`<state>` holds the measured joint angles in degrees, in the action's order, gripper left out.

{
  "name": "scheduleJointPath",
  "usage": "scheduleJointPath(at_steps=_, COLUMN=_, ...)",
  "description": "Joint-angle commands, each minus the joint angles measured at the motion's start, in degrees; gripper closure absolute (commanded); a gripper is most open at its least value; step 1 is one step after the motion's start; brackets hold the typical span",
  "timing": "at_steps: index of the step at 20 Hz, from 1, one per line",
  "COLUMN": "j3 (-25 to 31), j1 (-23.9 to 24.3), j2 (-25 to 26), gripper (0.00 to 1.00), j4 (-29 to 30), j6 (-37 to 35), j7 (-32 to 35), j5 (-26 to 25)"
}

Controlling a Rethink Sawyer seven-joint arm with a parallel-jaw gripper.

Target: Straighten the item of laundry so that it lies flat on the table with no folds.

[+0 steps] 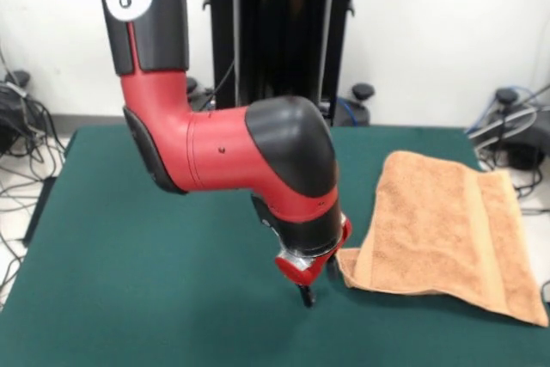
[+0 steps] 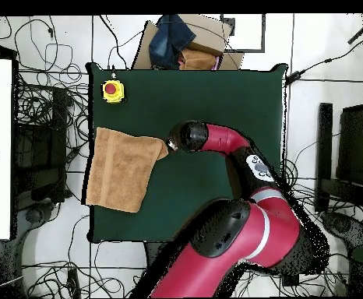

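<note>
Towel (image 1: 447,234) sits by a table (image 1: 155,298) side edge, mostly spread but one corner bunched, where the gripper (image 1: 307,291) hovers, its grip impossible to judge.

The red and black arm's bulky wrist hides most of the gripper (image 1: 306,291), so its fingers cannot be read; the orange-tan terry towel (image 1: 447,234) hides the dark green felt table's (image 1: 172,298) edge beneath it
</note>
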<state>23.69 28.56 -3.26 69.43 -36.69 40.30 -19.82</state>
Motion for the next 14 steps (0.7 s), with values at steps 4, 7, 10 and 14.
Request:
scheduleJointPath(at_steps=4, j3=1.28, j1=1.32, j2=10.84, gripper=0.0, j4=-5.13, j6=-13.52, j7=-7.37, j5=-1.27)
scheduleJointPath(at_steps=7, j3=1.83, j1=2.19, j2=10.8, gripper=0.0, j4=-4.98, j6=-14.27, j7=-8.48, j5=-1.93)
scheduleJointPath(at_steps=10, j3=2.96, j1=3.11, j2=12.02, gripper=0.0, j4=-5.23, j6=-13.85, j7=-9.27, j5=-2.04)
scheduleJointPath(at_steps=14, j3=3.78, j1=3.33, j2=13.1, gripper=0.0, j4=-5.77, j6=-12.94, j7=-8.98, j5=-2.54)
